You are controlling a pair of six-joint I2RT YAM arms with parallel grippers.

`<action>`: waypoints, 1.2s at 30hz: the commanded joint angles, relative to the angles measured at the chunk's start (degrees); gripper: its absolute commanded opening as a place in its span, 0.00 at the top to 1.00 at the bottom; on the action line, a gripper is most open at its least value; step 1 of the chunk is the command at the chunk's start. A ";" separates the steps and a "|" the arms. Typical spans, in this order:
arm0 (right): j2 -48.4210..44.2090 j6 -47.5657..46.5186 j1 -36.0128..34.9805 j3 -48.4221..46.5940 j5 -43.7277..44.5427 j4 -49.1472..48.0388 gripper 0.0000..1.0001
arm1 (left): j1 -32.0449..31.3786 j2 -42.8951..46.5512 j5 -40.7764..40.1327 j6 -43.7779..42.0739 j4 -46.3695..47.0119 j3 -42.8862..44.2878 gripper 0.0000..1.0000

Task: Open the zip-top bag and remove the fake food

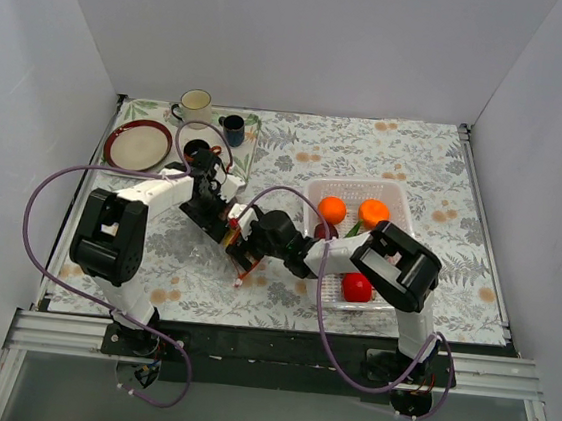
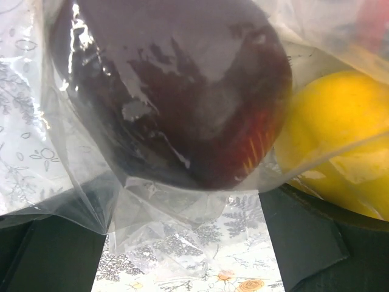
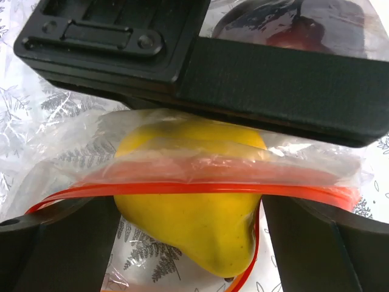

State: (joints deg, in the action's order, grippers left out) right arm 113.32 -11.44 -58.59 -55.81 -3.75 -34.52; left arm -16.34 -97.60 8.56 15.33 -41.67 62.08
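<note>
The zip-top bag (image 1: 237,240) lies between my two grippers at the table's middle. In the left wrist view its clear film (image 2: 155,222) holds a dark red piece (image 2: 170,91) and a yellow pear (image 2: 334,134). My left gripper (image 1: 218,216) stands with wide jaws round the bag where the red piece is. In the right wrist view the yellow pear (image 3: 188,231) pokes out under the orange-red zip strip (image 3: 182,187). My right gripper (image 3: 189,243) has a finger against each side of the pear. It also shows in the top view (image 1: 247,257).
A white perforated basket (image 1: 403,195) at the right holds two orange balls (image 1: 332,209) (image 1: 373,211) and a red piece (image 1: 357,287). Three small mugs (image 1: 196,104) and a brown-rimmed plate (image 1: 138,144) stand at the back left. White walls enclose the table.
</note>
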 commanded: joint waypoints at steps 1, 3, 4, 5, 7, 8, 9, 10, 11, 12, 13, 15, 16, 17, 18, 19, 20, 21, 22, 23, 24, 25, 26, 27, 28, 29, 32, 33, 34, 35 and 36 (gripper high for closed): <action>-2.48 1.33 -0.74 2.02 1.81 -3.00 0.02 | -0.98 2.68 1.55 1.10 -0.17 -0.91 0.02; -3.98 1.51 -0.74 3.69 2.08 -3.27 0.08 | -0.98 2.68 0.59 1.02 0.71 -2.40 0.02; -4.42 1.60 -0.74 3.87 1.99 -2.83 0.12 | -0.98 2.68 0.24 1.02 1.06 -2.84 0.02; -5.20 1.77 -0.74 3.87 2.08 -1.18 0.17 | -0.98 2.59 -0.20 1.02 1.33 -3.02 0.02; -6.09 2.47 -0.74 3.61 3.13 1.29 0.39 | -0.98 2.77 -1.78 1.02 2.29 -3.64 0.02; -7.57 3.17 -0.74 3.69 3.39 2.43 0.47 | -0.80 2.86 -2.40 1.10 2.56 -3.81 0.02; -8.63 3.35 -0.83 4.56 3.48 3.84 0.58 | -0.71 2.77 -3.10 0.93 3.08 -3.99 0.02; -9.86 3.62 -0.74 5.27 3.66 4.20 0.62 | -0.54 2.33 -3.98 0.93 3.35 -4.16 0.02; -12.83 4.92 -0.74 5.97 5.57 4.55 0.68 | -0.01 1.89 -3.99 0.93 3.26 -4.34 0.02; -14.42 5.72 -0.74 7.46 7.42 5.86 0.79 | 0.43 1.54 -3.81 1.01 2.91 -4.43 0.02; -16.09 6.51 -0.74 7.99 8.22 6.74 0.83 | 0.69 0.93 -3.64 0.84 2.91 -4.95 0.02; -21.19 8.71 -0.74 9.49 10.33 8.59 0.87 | 1.31 1.01 -4.33 0.49 4.13 -5.92 0.02; -22.86 9.15 -0.74 10.89 10.95 10.16 0.87 | 1.48 1.10 -4.86 0.05 4.84 -6.97 0.02; -25.84 10.03 -0.65 11.42 11.56 11.13 0.87 | 2.09 0.92 -5.82 -0.04 5.45 -7.24 0.02; -27.17 10.56 -0.74 11.60 13.05 12.45 0.88 | 2.53 0.66 -6.01 -0.13 6.24 -7.50 0.02; -28.49 11.00 -0.74 11.95 13.76 15.86 0.88 | 2.89 0.48 -6.10 -0.21 6.34 -7.24 0.02; -31.03 12.31 -0.74 12.22 14.55 17.02 0.88 | 3.59 0.05 -5.75 -0.22 6.43 -7.15 0.02; -32.44 12.58 -0.74 12.65 16.91 18.16 0.88 | 3.77 0.22 -5.48 -0.22 6.51 -7.07 0.02; -33.76 13.28 -0.65 13.44 18.41 19.65 0.88 | 3.86 0.31 -5.39 -0.30 6.51 -7.07 0.02; -36.47 13.64 -0.48 13.97 19.82 20.10 0.88 | 3.94 0.48 -5.22 -0.13 6.43 -7.07 0.02; -37.72 13.90 0.05 14.24 22.70 20.72 0.87 | 3.86 0.74 -4.87 -0.13 6.25 -6.89 0.02; -39.99 14.86 0.57 14.41 23.78 21.33 0.83 | 3.86 1.01 -4.69 0.05 6.08 -6.80 0.02; -40.89 15.30 1.10 14.85 24.22 22.30 0.67 | 3.86 1.18 -4.43 0.14 5.73 -6.54 0.02; -41.59 15.48 2.59 15.03 22.75 22.48 0.61 | 3.86 1.53 -4.34 0.05 5.72 -6.36 0.02; -42.29 16.18 3.12 15.03 22.04 22.92 0.52 | 3.86 1.71 -4.34 0.14 5.81 -6.54 0.02; -42.30 16.45 3.74 14.94 21.16 23.53 0.39 | 3.86 1.71 -4.34 0.14 5.81 -6.54 0.02; -40.20 17.77 4.36 15.03 17.99 24.24 0.05 | 3.86 1.71 -3.99 0.22 5.81 -6.80 0.02; -39.41 18.12 4.36 14.86 16.77 24.67 0.01 | 3.94 1.80 -3.46 0.31 5.81 -6.98 0.02; -38.01 19.25 4.36 14.77 16.32 25.20 0.01 | 3.86 2.15 -3.29 0.31 5.72 -7.15 0.02; -37.56 20.05 4.36 14.77 15.97 25.55 0.02 | 3.86 2.24 -3.20 0.31 5.64 -7.24 0.02; -37.47 20.84 4.36 15.38 15.62 24.69 0.02 | 3.86 2.41 -3.20 0.31 5.64 -7.50 0.02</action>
State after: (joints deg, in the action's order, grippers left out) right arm 73.95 5.89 -54.59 -41.01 12.93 -10.85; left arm -13.06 -96.07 5.63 16.05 -34.63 56.97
